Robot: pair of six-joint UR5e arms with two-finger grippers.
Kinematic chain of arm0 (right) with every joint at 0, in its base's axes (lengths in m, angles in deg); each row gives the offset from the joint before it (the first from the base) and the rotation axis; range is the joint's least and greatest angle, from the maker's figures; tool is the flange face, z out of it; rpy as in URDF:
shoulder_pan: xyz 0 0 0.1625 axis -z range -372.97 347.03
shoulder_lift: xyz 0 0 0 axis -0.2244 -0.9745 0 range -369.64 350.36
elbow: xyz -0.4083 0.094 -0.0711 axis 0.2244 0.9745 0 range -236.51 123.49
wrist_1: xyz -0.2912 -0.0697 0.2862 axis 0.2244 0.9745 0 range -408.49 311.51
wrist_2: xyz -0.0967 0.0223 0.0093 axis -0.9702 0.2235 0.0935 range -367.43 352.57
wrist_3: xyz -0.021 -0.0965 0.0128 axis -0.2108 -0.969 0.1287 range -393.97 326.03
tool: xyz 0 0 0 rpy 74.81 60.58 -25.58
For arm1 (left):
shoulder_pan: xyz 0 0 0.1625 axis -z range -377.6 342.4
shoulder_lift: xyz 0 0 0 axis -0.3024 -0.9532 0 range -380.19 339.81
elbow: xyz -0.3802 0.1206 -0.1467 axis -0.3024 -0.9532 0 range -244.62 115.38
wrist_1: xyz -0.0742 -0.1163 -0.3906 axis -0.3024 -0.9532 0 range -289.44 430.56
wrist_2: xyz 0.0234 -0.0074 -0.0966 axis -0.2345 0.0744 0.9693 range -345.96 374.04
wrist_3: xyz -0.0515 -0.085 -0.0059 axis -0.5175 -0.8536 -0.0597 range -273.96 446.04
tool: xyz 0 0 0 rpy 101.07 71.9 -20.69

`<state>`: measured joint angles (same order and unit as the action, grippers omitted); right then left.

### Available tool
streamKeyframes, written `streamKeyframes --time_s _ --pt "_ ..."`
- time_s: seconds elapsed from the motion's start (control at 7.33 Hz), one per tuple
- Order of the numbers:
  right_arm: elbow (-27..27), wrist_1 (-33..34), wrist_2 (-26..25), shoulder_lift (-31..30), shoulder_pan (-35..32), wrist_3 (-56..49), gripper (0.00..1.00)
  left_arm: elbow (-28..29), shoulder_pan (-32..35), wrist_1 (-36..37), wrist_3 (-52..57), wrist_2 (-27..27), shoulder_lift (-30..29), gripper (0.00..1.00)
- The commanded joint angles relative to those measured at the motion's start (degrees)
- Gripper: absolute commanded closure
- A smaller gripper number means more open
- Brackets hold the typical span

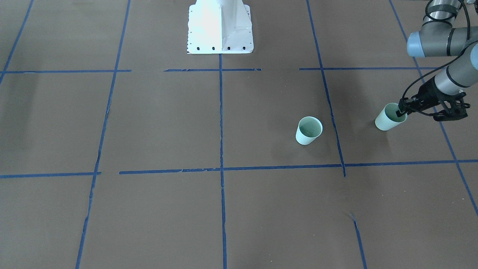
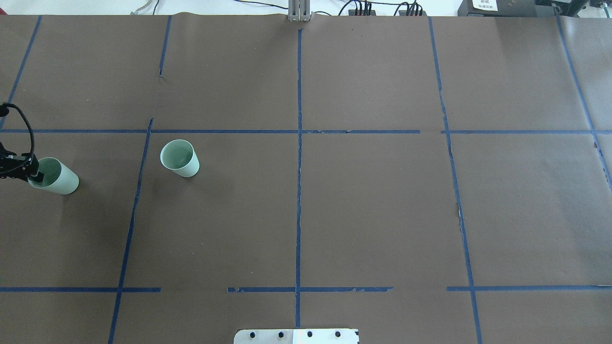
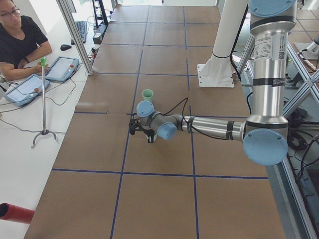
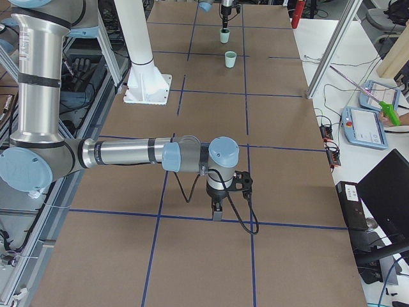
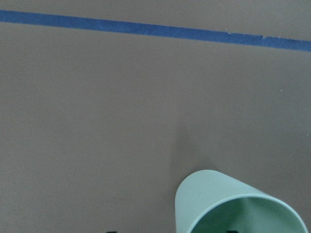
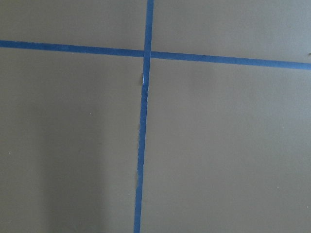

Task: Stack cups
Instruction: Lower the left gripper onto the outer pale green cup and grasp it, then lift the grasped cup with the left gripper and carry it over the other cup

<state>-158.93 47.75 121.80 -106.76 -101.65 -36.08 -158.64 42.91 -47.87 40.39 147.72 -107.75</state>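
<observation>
Two pale mint-green cups are on the brown table. One cup (image 1: 309, 130) stands upright and free; it also shows in the overhead view (image 2: 180, 158). My left gripper (image 1: 401, 112) is closing on the rim of the other cup (image 1: 385, 120), with one finger inside it; in the overhead view the gripper (image 2: 32, 175) is about to grip this cup (image 2: 60, 179) at the far left edge. The left wrist view shows this cup (image 5: 218, 204) at the bottom. My right gripper (image 4: 218, 213) shows only in the exterior right view, far from both cups, and I cannot tell if it is open or shut.
The table is brown paper with a grid of blue tape lines (image 2: 299, 143). The robot's white base plate (image 1: 220, 28) stands at the table's edge. An operator (image 3: 20, 42) sits beside the table with tablets. A thin stand (image 3: 44, 99) is off the table.
</observation>
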Motion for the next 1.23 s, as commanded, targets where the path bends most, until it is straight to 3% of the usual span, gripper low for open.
streamKeyframes --time_s 0.0,0.27,0.41,0.68,1.09 --pt "-0.1 0.0 0.1 0.0 0.0 0.0 0.00 -4.6 1.5 1.6 -3.4 5.7 0.0 1.00" --pt "-0.1 0.0 0.1 0.0 0.0 0.0 0.00 -9.8 3.2 4.4 -12.4 6.2 -1.6 1.00" --pt "-0.1 0.0 0.0 0.0 0.0 0.0 0.00 -11.0 3.2 5.7 -18.6 6.1 -5.0 1.00" --pt "-0.1 0.0 0.0 0.0 0.0 0.0 0.00 -13.5 1.5 15.6 -30.2 5.7 -14.1 1.00" --pt "-0.1 0.0 0.1 0.0 0.0 0.0 0.00 -13.1 -6.2 19.1 -37.7 -1.8 -20.6 1.00"
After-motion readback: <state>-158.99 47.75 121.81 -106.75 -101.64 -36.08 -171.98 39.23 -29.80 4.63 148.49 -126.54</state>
